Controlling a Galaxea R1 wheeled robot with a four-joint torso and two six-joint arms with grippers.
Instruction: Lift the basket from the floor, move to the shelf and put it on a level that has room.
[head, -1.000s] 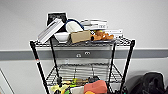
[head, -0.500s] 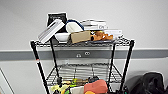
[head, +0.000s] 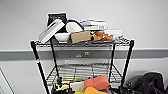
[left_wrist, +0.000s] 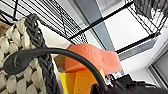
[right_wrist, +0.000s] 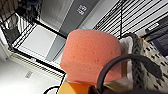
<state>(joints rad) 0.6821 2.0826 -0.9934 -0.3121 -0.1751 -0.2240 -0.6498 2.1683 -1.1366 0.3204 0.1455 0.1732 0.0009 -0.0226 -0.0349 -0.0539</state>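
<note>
The basket (head: 77, 86) hangs at the bottom edge of the head view, in front of the shelf (head: 37, 62). Its cream woven wall (left_wrist: 10, 50) has a dark braided rim. Orange (head: 97, 82) and yellow (head: 93, 90) soft blocks stick out of it. The basket sits about level with the silvery wire level (head: 82, 71) second from the top. That level is bare behind the basket. My left gripper (head: 59, 83) is a dark shape at the basket's left end, and my right gripper (head: 128, 87) at its right end. Both wrist views look along the basket wall (right_wrist: 150, 77) and the orange block (right_wrist: 90, 55).
The top tier (head: 120, 42) holds books, white bowls (head: 62, 37), a brown cardboard box (head: 80, 36) and orange items. A black bag (head: 150, 82) lies right of the rack. A white wall with a grey band (head: 150, 53) stands close behind.
</note>
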